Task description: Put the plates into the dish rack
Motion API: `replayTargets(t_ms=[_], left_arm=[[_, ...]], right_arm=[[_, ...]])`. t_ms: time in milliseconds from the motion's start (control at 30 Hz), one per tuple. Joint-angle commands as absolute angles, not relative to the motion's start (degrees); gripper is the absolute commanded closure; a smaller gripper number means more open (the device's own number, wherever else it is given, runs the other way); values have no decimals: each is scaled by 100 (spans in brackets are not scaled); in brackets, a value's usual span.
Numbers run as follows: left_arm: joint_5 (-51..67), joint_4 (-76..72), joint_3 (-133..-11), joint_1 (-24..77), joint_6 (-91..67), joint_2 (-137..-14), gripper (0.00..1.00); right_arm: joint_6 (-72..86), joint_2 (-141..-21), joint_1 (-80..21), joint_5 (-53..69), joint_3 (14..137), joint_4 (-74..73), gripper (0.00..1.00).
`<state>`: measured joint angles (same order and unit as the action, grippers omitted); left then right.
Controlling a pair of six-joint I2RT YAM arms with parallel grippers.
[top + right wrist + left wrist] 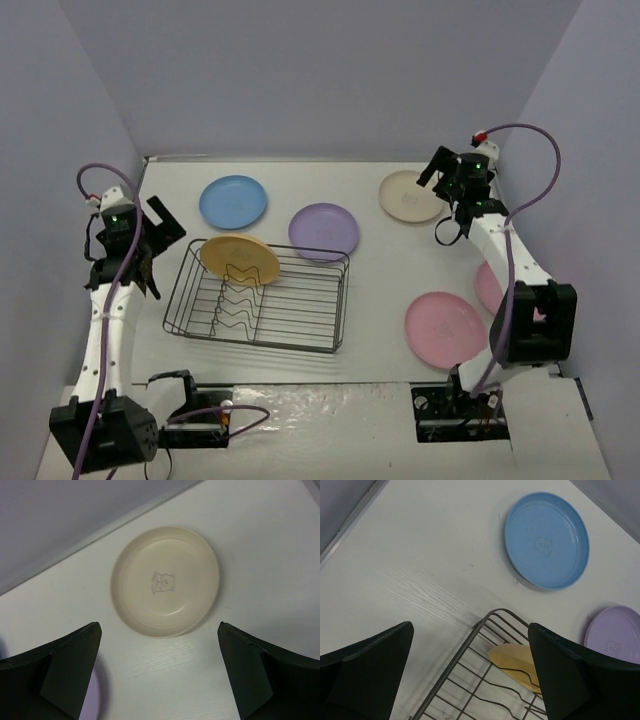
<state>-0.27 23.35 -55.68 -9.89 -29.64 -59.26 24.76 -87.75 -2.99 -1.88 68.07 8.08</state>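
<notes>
Where yellow-orange plate [238, 260] rests in dish rack [250, 340], blue plate [232, 201] (flat) beyond

Dark wire dish rack [300, 305] holds the yellow-orange plate [239, 260]; around it: blue plate [232, 201], purple plate [324, 231], cream plate [408, 196], pink plate [444, 328].

The table [380, 300] has a white top with fine wood grain. Three plain walls of pale lilac-grey stand around it: the back wall [320, 80], the left wall [60, 120] and the right wall [600, 100]. A thin grey strip [300, 159] runs along the far table edge. The light is soft and even, shadows weak.
</notes>
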Motion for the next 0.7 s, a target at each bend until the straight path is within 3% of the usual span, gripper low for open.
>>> replayTargets(t_ms=[0,167,300,467,600,667], left_arm=[[1121,1855,-5990,-1640,-2892,-6453,3],[991,1893,-5862,-1851,-2907,-6596,3],[878,1839,-5667,-1881,-2906,-6371,3],[751,1907,-5576,-1881,-2892,-6129,3],[686,1925,-5571,-1881,-2920,-6083,3],[692,1918,-5560,-1881,-2939,-6101,3]], right_arm=[[2709,-9686,116,459,7214,532,0],[2660,-10782,181,-425,7827,349,0],[2840,-11290,281,-272,8010,588,1],[2963,-11801,290,-270,8285,624,9],[3058,-11911,290,-520,8286,650,27],[3079,-11947,290,-569,8267,654,44]])
